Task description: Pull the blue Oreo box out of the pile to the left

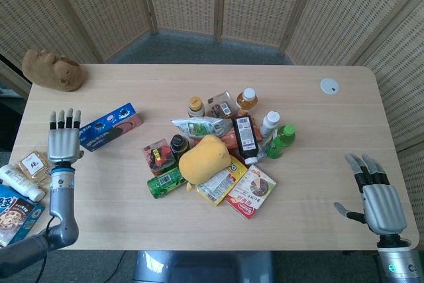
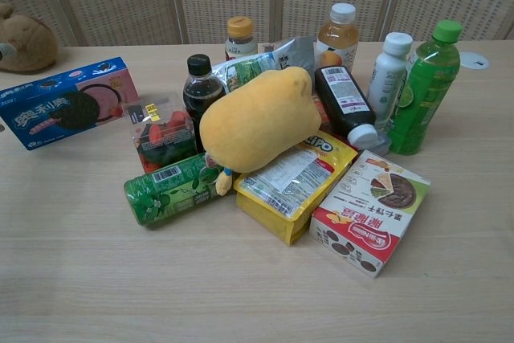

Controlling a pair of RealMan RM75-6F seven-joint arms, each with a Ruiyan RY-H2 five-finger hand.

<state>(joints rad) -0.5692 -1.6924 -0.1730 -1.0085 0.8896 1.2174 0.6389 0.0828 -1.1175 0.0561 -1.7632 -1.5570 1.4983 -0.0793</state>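
The blue Oreo box lies flat on the table left of the pile, apart from it; the chest view shows the same box at the left edge. My left hand is just left of the box, fingers straight and apart, holding nothing and clear of the box. My right hand hovers at the table's front right corner, fingers spread, empty. The chest view shows neither hand plainly.
The pile holds a yellow plush, several bottles, a green can, snack bags and a cookie box. A brown plush sits far left. Packets lie off the left edge. A white disc lies far right.
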